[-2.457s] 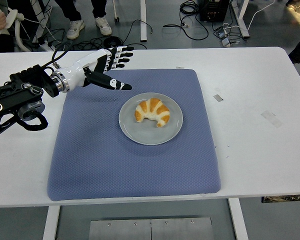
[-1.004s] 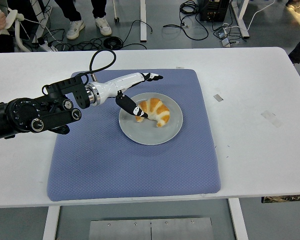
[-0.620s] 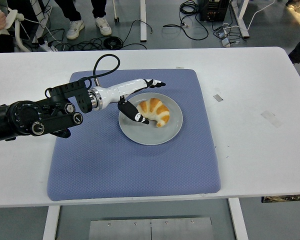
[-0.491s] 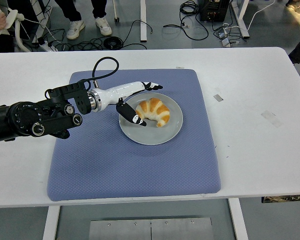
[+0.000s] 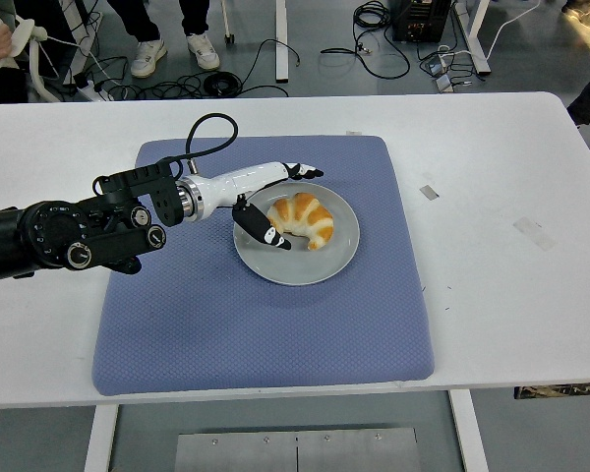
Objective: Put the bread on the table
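Since a moment earlier, our left hand (image 5: pixel 271 204) had moved down and across, fingers spread around the croissant (image 5: pixel 300 218) on the grey plate (image 5: pixel 297 264), gripping nothing. We judged it best to close thumb and fingers gently across the pastry's middle before lifting.

bread (image 5: pixel 302 218) on plate (image 5: pixel 326 264), plate on mat (image 5: pixel 226 324), mat on table (image 5: pixel 511 295).

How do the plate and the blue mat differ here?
The plate is round, grey and smooth; the mat is squarish, blue and textured. The mat is much larger and the plate lies on it. The plate holds the bread; the mat holds only the plate. Both lie flat.
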`<act>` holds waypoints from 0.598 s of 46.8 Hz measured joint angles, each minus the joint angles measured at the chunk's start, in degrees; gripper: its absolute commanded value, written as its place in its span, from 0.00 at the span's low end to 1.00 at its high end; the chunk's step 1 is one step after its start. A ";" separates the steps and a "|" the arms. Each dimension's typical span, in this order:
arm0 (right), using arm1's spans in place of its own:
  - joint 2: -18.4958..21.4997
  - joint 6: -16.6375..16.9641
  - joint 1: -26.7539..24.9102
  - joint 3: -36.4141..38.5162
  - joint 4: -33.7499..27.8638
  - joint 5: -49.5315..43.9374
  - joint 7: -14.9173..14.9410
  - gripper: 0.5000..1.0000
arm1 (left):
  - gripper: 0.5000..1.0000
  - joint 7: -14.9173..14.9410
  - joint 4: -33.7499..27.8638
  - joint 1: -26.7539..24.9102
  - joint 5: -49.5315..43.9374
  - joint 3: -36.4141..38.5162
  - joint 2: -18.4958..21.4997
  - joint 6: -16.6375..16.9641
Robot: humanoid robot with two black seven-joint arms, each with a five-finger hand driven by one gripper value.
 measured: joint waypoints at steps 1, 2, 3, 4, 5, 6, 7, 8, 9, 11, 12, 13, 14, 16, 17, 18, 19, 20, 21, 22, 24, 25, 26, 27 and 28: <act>0.00 0.00 -0.01 0.00 0.01 0.00 0.00 1.00 | 0.90 -0.12 0.00 0.00 0.05 0.00 -0.10 0.00; 0.00 0.00 -0.01 0.00 0.02 0.00 0.00 1.00 | 0.86 -0.28 0.00 0.00 0.18 0.00 -0.20 0.01; 0.00 0.00 -0.01 0.00 0.02 0.00 0.00 1.00 | 0.81 -0.36 0.00 0.00 0.26 0.00 -0.25 0.02; 0.00 0.00 -0.01 0.00 0.02 0.00 0.00 1.00 | 0.75 -0.38 0.00 0.00 0.32 0.00 -0.30 0.04; 0.00 0.00 -0.01 0.00 0.02 0.00 0.00 1.00 | 0.70 -0.41 0.00 0.00 0.36 0.00 -0.33 0.05; 0.00 0.00 0.00 0.00 0.02 0.00 0.00 1.00 | 0.67 -0.45 0.01 0.00 0.41 0.00 -0.34 0.09; 0.00 0.00 0.00 0.00 0.01 0.00 0.00 1.00 | 0.65 -0.50 0.02 0.00 0.44 0.00 -0.34 0.13; 0.00 0.00 0.00 0.00 0.01 0.00 0.00 1.00 | 0.62 -0.56 0.03 0.00 0.48 0.00 -0.35 0.16; 0.00 0.00 -0.01 0.00 0.01 0.00 0.00 1.00 | 0.60 -0.58 0.03 0.00 0.52 0.00 -0.35 0.17; 0.00 0.00 -0.02 0.00 0.02 0.00 0.00 1.00 | 0.60 -0.61 0.02 0.01 0.58 0.02 -0.35 0.18; 0.00 0.00 -0.01 0.00 0.02 0.00 0.00 1.00 | 0.60 -0.65 0.02 0.03 0.63 0.03 -0.35 0.18; 0.00 0.00 -0.01 0.00 0.02 0.00 0.00 1.00 | 0.60 -0.67 0.02 0.05 0.68 0.05 -0.35 0.19; 0.00 0.00 -0.01 0.00 0.02 0.00 0.00 1.00 | 0.60 -0.68 0.01 0.05 0.73 0.06 -0.35 0.19; 0.00 0.00 -0.01 0.00 0.02 0.00 0.00 1.00 | 0.59 -0.68 0.01 0.06 0.89 0.08 -0.35 0.19; 0.00 0.00 0.00 0.00 0.02 0.00 0.00 1.00 | 0.58 -0.68 0.01 0.08 0.96 0.08 -0.36 0.20; 0.00 0.00 0.00 0.00 0.02 0.00 0.00 1.00 | 0.58 -0.69 0.02 0.13 1.03 0.08 -0.39 0.25; 0.00 0.00 -0.01 0.00 0.02 0.00 0.00 1.00 | 0.57 -0.69 0.02 0.15 1.07 0.09 -0.41 0.26; 0.00 0.00 -0.01 0.00 0.01 0.00 0.00 1.00 | 0.57 -0.69 0.03 0.18 1.08 0.09 -0.43 0.26; 0.00 0.00 -0.01 0.00 0.01 0.00 0.00 1.00 | 0.57 -0.70 0.05 0.23 1.09 0.09 -0.44 0.27; 0.00 0.00 -0.01 0.00 0.02 0.00 0.00 1.00 | 0.57 -0.69 0.07 0.29 1.09 0.09 -0.47 0.28; 0.00 0.00 0.00 0.00 0.01 0.00 0.00 1.00 | 0.57 -0.70 0.07 0.39 1.10 0.09 -0.51 0.34; 0.00 0.00 -0.01 0.00 0.01 0.00 0.00 1.00 | 0.57 -0.70 0.08 0.41 1.10 0.09 -0.51 0.35; 0.00 0.00 -0.03 0.00 0.01 0.00 0.00 1.00 | 0.57 -0.70 0.08 0.42 1.10 0.09 -0.51 0.35; 0.00 0.00 -0.02 0.00 0.00 0.00 0.00 1.00 | 0.57 -0.70 0.09 0.47 1.10 0.09 -0.51 0.36; 0.00 0.00 -0.03 0.00 0.00 0.00 0.00 1.00 | 0.57 -0.70 0.09 0.50 1.10 0.09 -0.52 0.36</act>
